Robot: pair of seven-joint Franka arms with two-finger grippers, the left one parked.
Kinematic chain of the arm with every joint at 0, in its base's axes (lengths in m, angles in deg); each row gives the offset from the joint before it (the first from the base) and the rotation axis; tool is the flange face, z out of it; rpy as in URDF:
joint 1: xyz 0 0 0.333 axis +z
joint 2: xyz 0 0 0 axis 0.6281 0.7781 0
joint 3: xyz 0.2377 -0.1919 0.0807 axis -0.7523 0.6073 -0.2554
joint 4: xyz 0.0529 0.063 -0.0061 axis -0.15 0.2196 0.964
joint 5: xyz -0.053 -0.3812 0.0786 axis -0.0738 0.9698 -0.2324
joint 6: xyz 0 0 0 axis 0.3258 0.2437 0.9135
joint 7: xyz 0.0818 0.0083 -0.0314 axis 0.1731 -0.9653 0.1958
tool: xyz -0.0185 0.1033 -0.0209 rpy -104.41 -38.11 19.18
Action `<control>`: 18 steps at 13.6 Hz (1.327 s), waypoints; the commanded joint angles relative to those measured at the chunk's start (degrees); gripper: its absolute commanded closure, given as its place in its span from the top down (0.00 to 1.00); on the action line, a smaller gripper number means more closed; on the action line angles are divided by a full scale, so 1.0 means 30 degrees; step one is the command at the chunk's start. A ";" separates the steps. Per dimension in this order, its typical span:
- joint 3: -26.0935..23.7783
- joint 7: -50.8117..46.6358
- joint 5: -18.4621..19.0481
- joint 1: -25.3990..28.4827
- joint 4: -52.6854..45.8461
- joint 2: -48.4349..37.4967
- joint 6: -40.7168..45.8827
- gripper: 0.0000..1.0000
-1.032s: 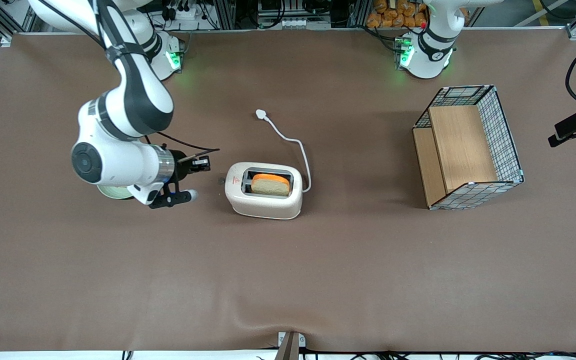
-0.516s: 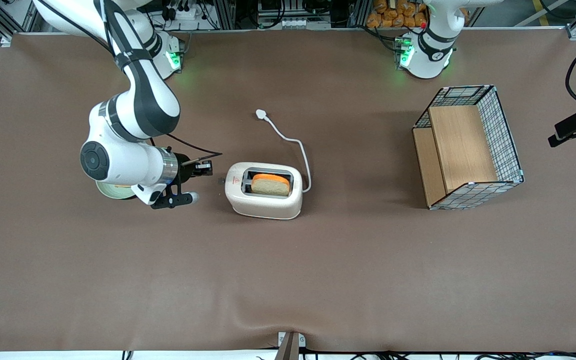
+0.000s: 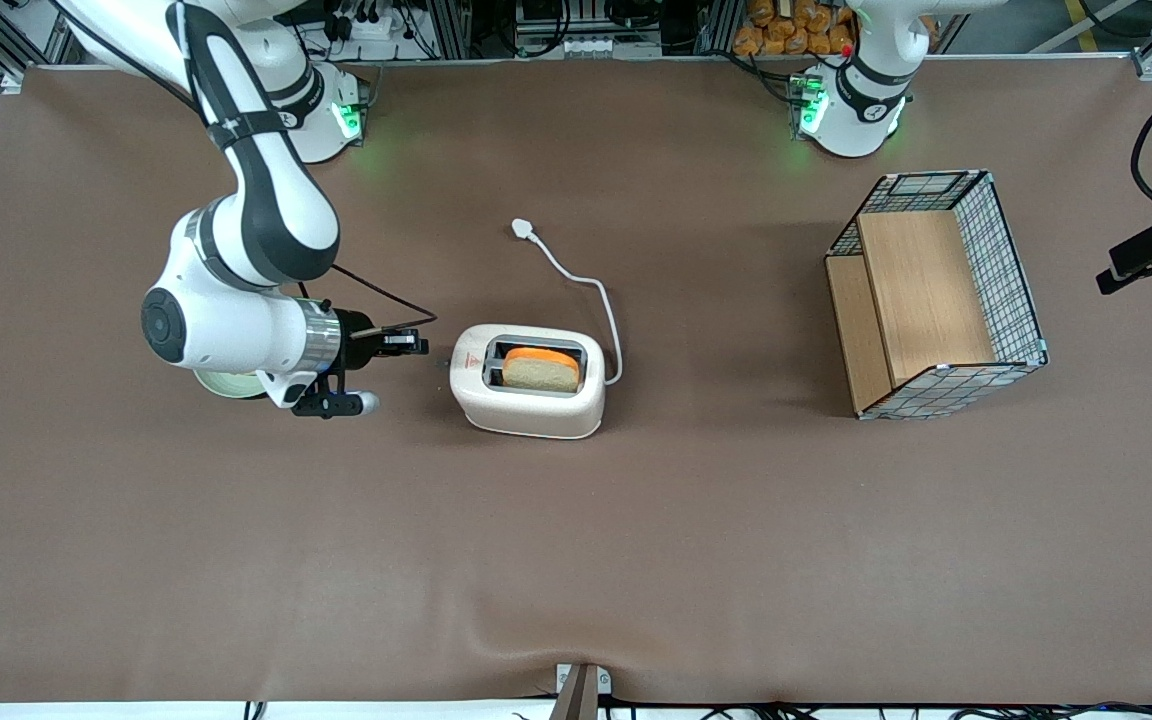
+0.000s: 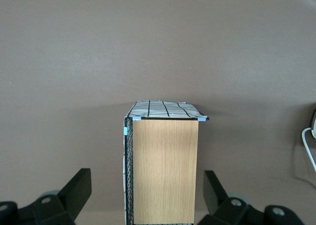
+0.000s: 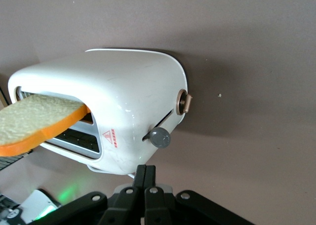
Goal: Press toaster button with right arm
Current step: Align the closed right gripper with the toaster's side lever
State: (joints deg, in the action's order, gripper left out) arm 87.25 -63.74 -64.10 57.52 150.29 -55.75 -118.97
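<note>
The right arm (image 3: 266, 215) holds its hand (image 3: 412, 344) low over the table (image 3: 576, 560), level with the toaster's narrow end and just short of it, not touching. In the right wrist view the hand (image 5: 145, 172) has its two fingers (image 5: 140, 175) pressed together with nothing between them, aimed at that end face.

The toaster button (image 5: 159, 137) is the small grey knob sticking out of a short track on that face, beside a brass-rimmed dial (image 5: 183, 102) and near the red triangle mark (image 5: 107, 136). It appears to sit at the end of the track nearest the toaster's top. A slice of bread (image 3: 541, 369) stands proud of the slot, so the press looks not yet made.

The toaster (image 3: 528, 392) stands near the middle of the table, its white cord (image 3: 586, 285) trailing toward the edge where the arms are mounted. A wire-and-wood basket (image 3: 936, 295) stands well apart, toward the parked arm's end.

The step in hand looks like the final approach. Next, the joined fingertips likely need to come just above the knob, then push it down along the track without sliding off or shoving the toaster.
</note>
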 commanded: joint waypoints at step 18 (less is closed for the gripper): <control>-0.0167 0.1194 -0.2521 -0.0225 0.0530 0.0868 -0.1036 0.00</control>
State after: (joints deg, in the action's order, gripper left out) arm 86.99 -61.84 -69.78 56.95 151.61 -53.84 -120.58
